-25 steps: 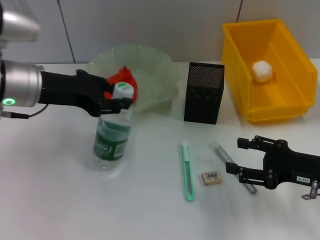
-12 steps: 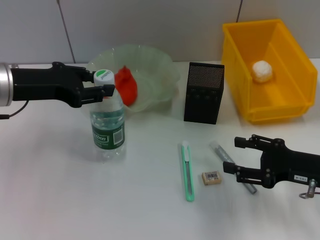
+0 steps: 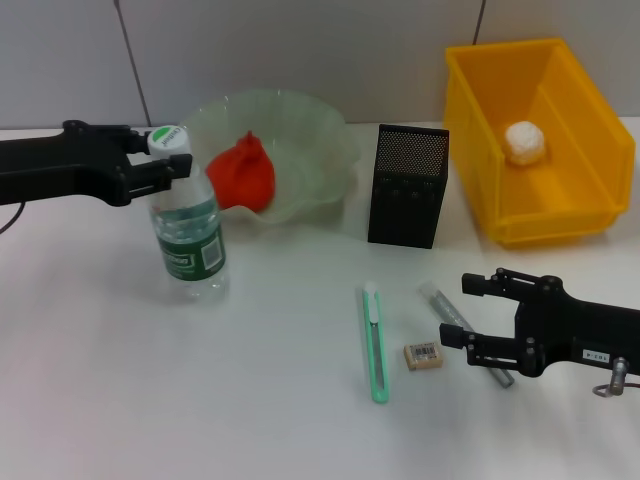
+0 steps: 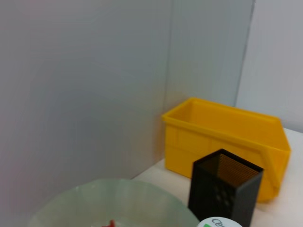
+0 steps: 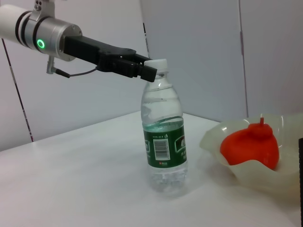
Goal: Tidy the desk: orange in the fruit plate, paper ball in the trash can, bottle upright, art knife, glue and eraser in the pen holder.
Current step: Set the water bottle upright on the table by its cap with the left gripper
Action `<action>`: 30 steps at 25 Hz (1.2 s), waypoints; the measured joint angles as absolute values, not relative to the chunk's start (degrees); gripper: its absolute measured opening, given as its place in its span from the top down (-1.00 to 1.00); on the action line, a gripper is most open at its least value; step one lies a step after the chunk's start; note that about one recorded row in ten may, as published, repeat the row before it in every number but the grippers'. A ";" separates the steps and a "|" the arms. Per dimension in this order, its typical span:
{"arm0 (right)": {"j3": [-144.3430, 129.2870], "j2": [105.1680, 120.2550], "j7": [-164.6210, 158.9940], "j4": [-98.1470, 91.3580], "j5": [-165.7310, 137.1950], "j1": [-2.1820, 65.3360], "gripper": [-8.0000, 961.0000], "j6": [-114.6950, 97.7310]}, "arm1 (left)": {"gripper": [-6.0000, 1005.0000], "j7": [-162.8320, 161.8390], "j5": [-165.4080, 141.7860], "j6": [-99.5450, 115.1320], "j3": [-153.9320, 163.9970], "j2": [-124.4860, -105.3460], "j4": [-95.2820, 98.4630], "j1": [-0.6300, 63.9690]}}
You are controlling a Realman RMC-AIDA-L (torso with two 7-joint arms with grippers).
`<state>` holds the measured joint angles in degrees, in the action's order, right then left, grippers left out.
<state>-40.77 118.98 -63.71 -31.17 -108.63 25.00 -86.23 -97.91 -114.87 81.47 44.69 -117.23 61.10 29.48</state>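
Observation:
The clear bottle with a green label stands upright on the table, in front of the fruit plate. My left gripper is shut on its neck just under the white cap; the right wrist view shows the same grip, left gripper on bottle. The orange lies in the fruit plate. The paper ball sits in the yellow trash can. The green art knife, eraser and grey glue lie before the black pen holder. My right gripper is open, above the glue.
The pen holder, the trash can and the plate's rim also show in the left wrist view against the grey wall. In the right wrist view the orange sits in the plate beside the bottle.
My left gripper has drawn back to the left with the bottle, which now stands straighter and farther left. The right gripper has edged left over the glue.

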 joint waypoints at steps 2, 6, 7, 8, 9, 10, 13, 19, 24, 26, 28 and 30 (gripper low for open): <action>-40.83 118.99 -63.71 -31.12 -108.63 24.99 -0.62 -86.22 | 0.07 -97.59 -114.87 80.87 43.91 -117.24 60.27 29.45; -40.87 119.00 -63.66 -30.89 -108.63 24.98 -0.62 -86.14 | 0.06 -96.73 -114.87 79.49 43.55 -117.23 59.11 29.34; -40.87 119.00 -63.65 -30.79 -108.63 24.98 -0.62 -86.12 | 0.06 -96.20 -114.87 78.89 43.54 -117.26 58.90 29.22; -40.87 119.00 -63.65 -30.68 -108.63 25.00 -0.62 -86.10 | 0.06 -95.89 -114.87 78.44 43.53 -117.34 58.87 29.14; -40.87 119.00 -63.64 -30.53 -108.63 25.05 -0.62 -86.05 | 0.06 -95.36 -114.87 77.77 43.52 -117.50 58.87 29.03; -40.87 119.00 -63.64 -30.53 -108.63 25.05 -0.62 -86.05 | 0.06 -95.36 -114.87 77.77 43.52 -117.50 58.87 29.03; -40.87 119.00 -63.63 -30.44 -108.63 25.07 -0.62 -86.02 | 0.06 -94.63 -114.87 76.73 43.51 -117.79 58.87 28.86; -40.86 119.00 -63.62 -30.40 -108.63 24.97 -0.62 -85.91 | 0.05 -93.71 -114.87 75.37 43.50 -118.00 58.34 28.79; -40.86 119.00 -63.62 -30.41 -108.64 24.89 -0.62 -85.88 | 0.05 -93.57 -114.88 74.35 43.80 -118.03 57.70 28.82; -40.86 119.00 -63.62 -30.41 -108.64 24.88 -0.62 -85.88 | 0.05 -93.53 -114.88 74.23 43.84 -118.03 57.68 28.81; -40.86 119.00 -63.62 -30.40 -108.64 24.87 -0.62 -85.90 | 0.04 -93.51 -114.89 74.16 43.86 -118.03 57.67 28.79; -40.86 119.00 -63.63 -30.41 -108.63 24.87 -0.62 -85.90 | 0.04 -93.51 -114.89 74.15 43.89 -118.03 57.65 28.78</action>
